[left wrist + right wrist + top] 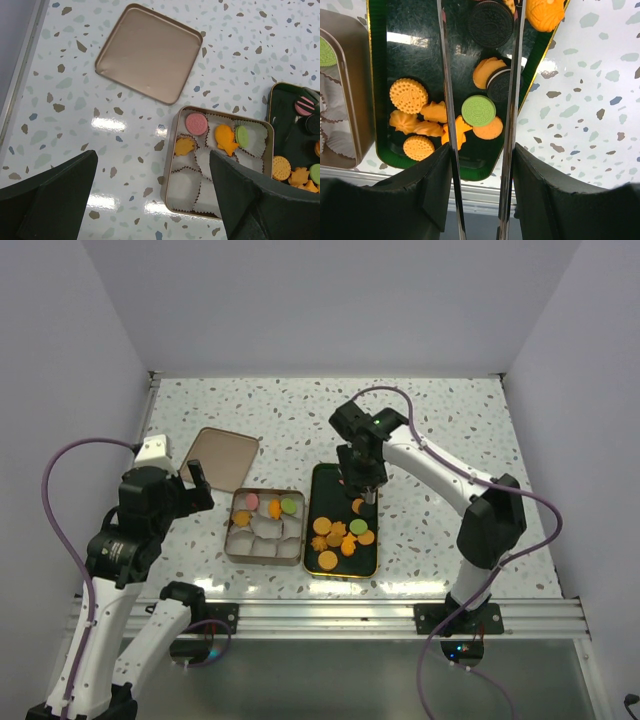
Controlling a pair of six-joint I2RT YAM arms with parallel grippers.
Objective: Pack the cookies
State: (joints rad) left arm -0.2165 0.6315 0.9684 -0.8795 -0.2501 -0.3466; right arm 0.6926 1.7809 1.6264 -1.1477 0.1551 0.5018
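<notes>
Four cookies (pixel 196 123) sit in the tin (pixel 169 165); most are unpacked in the tray (pixel 325 490) at its 3 o'clock, so packing looks early. Right gripper (pixel 366 495) over tray, blades apart, apparently nothing clamped. Left gripper (pixel 197 480) wide apart, empty, at the tin's 9 o'clock.

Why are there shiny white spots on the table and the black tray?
Left wrist view: light bounces off the glossy table as white glare patches. Right wrist view: the same kind of glare streaks the dark tray.
</notes>
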